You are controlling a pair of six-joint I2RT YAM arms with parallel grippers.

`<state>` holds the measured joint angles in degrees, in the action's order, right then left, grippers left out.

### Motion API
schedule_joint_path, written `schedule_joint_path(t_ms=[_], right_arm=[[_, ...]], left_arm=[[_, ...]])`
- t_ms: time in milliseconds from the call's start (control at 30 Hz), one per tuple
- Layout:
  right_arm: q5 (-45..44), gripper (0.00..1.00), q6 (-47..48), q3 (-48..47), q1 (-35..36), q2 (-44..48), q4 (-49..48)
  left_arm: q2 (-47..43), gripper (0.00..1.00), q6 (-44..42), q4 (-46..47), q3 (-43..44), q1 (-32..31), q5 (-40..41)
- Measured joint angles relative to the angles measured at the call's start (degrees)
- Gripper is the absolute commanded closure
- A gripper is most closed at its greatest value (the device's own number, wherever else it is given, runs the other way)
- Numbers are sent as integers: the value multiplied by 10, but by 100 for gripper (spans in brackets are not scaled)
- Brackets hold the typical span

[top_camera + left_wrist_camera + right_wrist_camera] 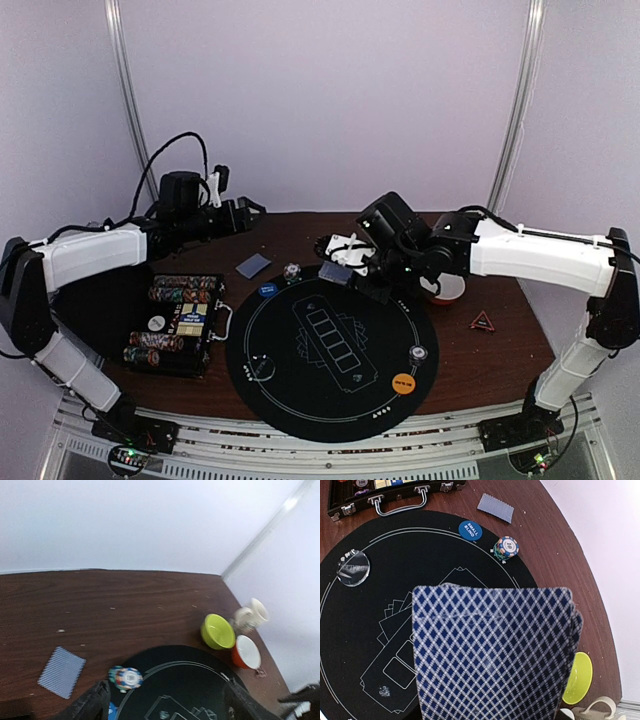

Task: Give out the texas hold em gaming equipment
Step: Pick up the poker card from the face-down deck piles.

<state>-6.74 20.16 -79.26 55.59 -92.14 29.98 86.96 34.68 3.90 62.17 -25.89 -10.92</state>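
My right gripper (340, 258) is shut on a stack of blue-diamond-backed playing cards (492, 655), held above the far edge of the round black mat (330, 395); the cards hide its fingers in the right wrist view. A single card (253, 265) lies face down on the wood beyond the mat and also shows in the left wrist view (61, 671). A small chip stack (291, 271) and a blue disc (267, 290) sit at the mat's far rim. An orange disc (403, 382) and clear discs (262, 368) lie on the mat. A red triangle (482, 321) lies at the right. My left gripper (245, 208) is open and empty, above the far left of the table.
An open chip case (175, 320) with rows of chips stands left of the mat. A green bowl (218, 631), a white-orange bowl (246, 652) and a white mug (251, 615) stand at the far right, under my right arm in the top view.
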Motion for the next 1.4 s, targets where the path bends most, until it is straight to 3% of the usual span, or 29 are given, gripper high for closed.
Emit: schedule_joint_path(t_ms=[67,233,500,900,1400], right_arm=[[3,50,0,-9,0,0,0],[9,50,2,-29,3,-9,-1],[20,50,5,-34,8,-28,-1],[31,50,4,-59,23,-40,-2],[30,50,11,-78,38,-70,-1]], left_arm=[[-19,10,-12,13,-9,-25,-52],[-26,8,-19,36,-59,-61,-188],[-37,2,-26,70,-102,-70,-301],[-4,3,-37,80,-75,-97,-322],[29,9,-61,52,-43,-115,-275]])
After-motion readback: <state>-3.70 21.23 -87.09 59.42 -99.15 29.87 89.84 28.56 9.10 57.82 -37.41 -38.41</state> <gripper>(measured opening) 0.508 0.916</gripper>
